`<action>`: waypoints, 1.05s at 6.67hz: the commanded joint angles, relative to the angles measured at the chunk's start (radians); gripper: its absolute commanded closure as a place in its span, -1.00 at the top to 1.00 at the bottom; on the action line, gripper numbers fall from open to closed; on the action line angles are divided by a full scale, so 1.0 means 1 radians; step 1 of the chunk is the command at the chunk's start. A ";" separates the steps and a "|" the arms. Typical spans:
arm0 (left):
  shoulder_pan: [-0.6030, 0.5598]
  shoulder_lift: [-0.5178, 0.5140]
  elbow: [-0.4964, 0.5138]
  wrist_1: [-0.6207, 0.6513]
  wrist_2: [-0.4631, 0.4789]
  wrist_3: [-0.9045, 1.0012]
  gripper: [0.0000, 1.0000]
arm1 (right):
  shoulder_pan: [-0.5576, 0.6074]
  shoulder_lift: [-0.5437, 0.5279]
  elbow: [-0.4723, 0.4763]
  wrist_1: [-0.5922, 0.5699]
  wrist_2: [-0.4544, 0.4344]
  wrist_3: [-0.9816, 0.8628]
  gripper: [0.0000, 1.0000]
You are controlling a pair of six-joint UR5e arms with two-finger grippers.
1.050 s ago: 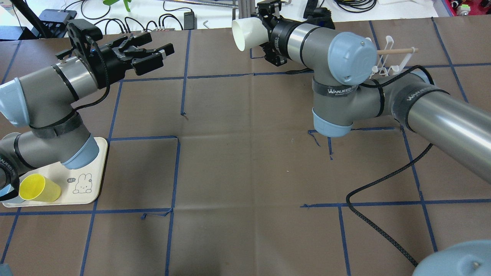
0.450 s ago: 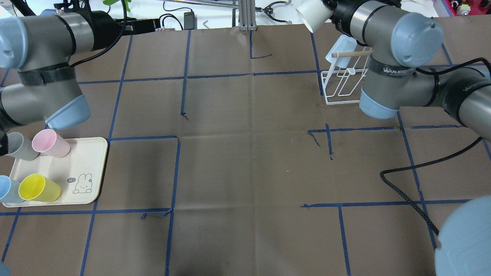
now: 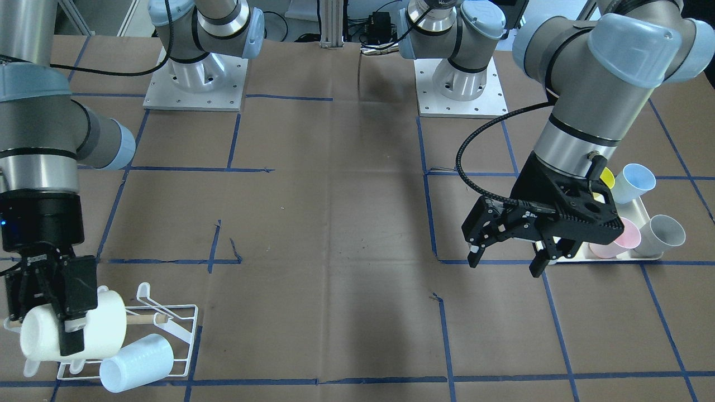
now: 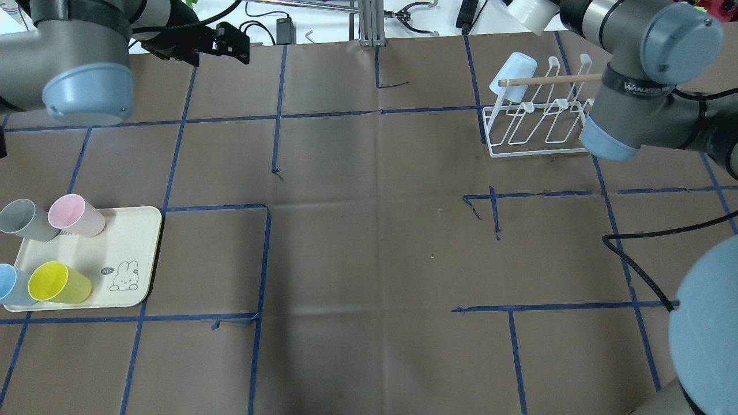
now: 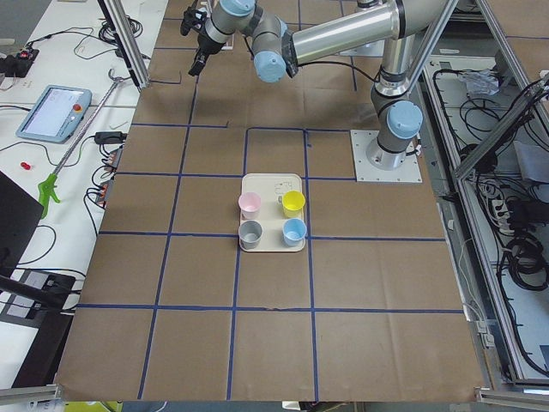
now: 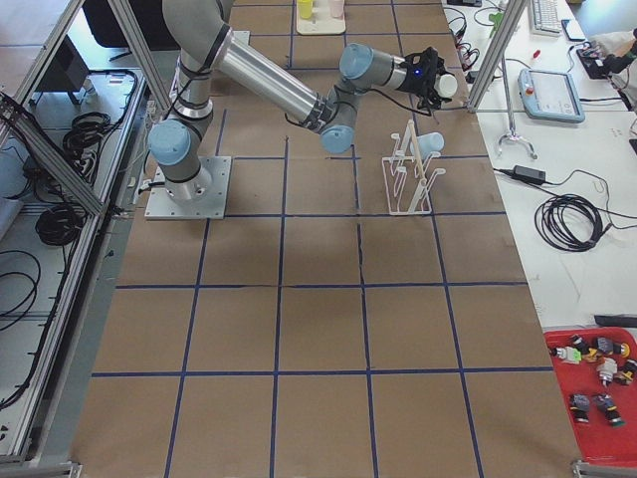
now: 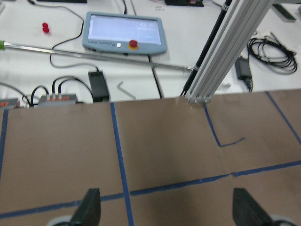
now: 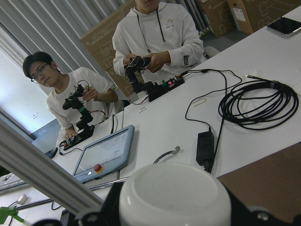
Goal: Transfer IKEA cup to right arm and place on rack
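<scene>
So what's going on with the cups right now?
The right gripper is shut on a white plastic cup, held on its side near the white wire rack with the wooden dowel, not yet on a prong. A pale blue cup hangs on the rack. The left gripper is open and empty above the table. The cream tray holds a grey cup, pink cup, blue cup and yellow cup.

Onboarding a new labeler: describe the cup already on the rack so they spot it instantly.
Find the white wire rack far out on the robot's right side. On its end prong, toward the robot's left side, sits a tilted pale blue cup. The nearby white cup is held by the right gripper, not racked.
</scene>
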 commanded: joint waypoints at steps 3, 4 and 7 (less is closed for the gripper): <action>-0.012 0.160 -0.003 -0.469 0.115 -0.054 0.99 | -0.112 0.092 -0.055 0.000 -0.026 -0.501 -0.74; -0.012 0.163 -0.018 -0.467 0.115 -0.068 0.99 | -0.117 0.112 -0.050 0.002 -0.131 -0.572 -0.74; -0.035 0.174 -0.025 -0.470 0.120 -0.137 0.99 | -0.116 0.135 -0.032 -0.001 -0.181 -0.591 -0.74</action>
